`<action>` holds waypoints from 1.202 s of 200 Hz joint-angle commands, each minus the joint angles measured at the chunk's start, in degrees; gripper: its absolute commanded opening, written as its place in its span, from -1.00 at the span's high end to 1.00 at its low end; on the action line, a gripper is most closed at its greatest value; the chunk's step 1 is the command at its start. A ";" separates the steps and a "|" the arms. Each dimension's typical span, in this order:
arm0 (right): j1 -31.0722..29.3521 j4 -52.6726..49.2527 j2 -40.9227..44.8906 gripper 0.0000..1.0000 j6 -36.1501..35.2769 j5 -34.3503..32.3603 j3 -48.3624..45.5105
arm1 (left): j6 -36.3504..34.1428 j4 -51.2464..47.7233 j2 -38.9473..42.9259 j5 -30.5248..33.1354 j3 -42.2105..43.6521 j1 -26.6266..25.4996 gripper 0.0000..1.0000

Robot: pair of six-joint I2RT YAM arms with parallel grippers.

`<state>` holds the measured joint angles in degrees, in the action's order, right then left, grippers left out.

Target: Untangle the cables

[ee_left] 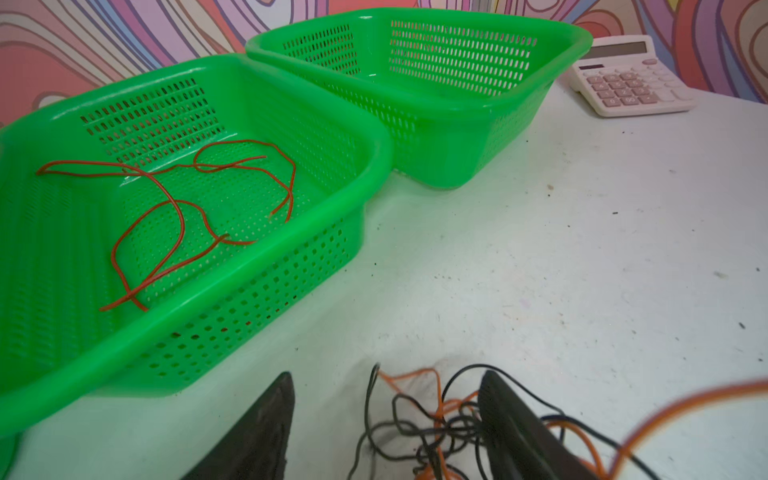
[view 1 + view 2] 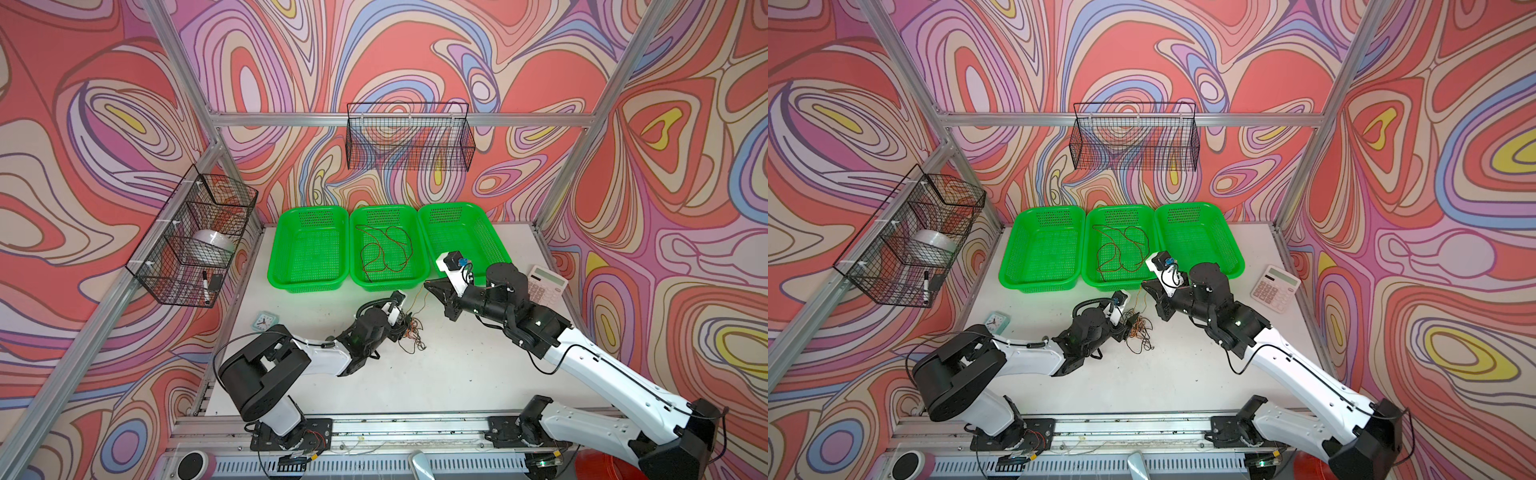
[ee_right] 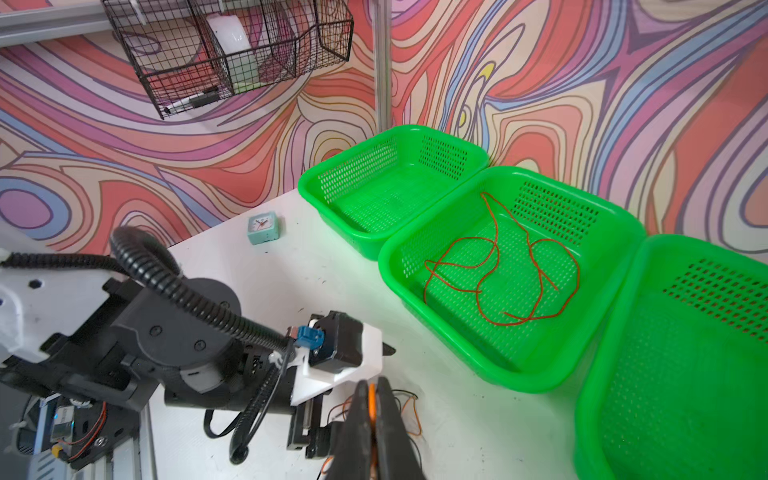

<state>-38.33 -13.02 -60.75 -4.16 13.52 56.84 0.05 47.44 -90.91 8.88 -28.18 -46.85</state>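
A tangle of thin orange and black cables [image 2: 412, 334] [image 2: 1140, 332] lies on the white table mid-front. My left gripper [image 2: 405, 322] [image 1: 387, 376] is open and low over it; the knot [image 1: 432, 419] sits between its fingers, close against one finger [image 1: 511, 415]. My right gripper [image 2: 428, 284] [image 3: 372, 384] hangs above the table by the middle basket's front, shut on an orange cable [image 3: 372, 403] that runs down [image 2: 419, 303] to the tangle. A separate red-brown cable [image 2: 384, 249] [image 1: 183, 220] [image 3: 496, 241] lies looped in the middle green basket [image 2: 386, 286].
Three green baskets stand in a row at the back; the left one [image 2: 307, 249] and right one [image 2: 457, 232] hold nothing. A pink calculator [image 2: 546, 286] [image 1: 627, 79] lies at the right edge, a small clock [image 2: 264, 321] at the left. Wire baskets [image 2: 191, 237] [image 2: 409, 137] hang on the walls.
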 commanded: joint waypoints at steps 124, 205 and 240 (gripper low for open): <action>0.14 0.66 -0.25 1.00 -3.69 -5.08 2.25 | -14.93 -20.88 23.44 -0.41 -3.16 -3.08 -0.74; 0.09 0.86 -1.30 1.00 -3.01 -1.13 3.05 | -15.71 -21.54 17.58 -17.98 -14.70 -3.10 -0.67; 0.10 1.78 -0.54 1.00 -1.67 -0.75 2.94 | -14.65 -18.45 11.70 -16.12 -19.16 -3.12 -0.58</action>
<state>-38.33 -13.23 -61.78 -6.98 11.62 59.59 -14.79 26.26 -76.66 -6.33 -44.27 -49.93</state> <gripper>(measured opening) 0.047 0.824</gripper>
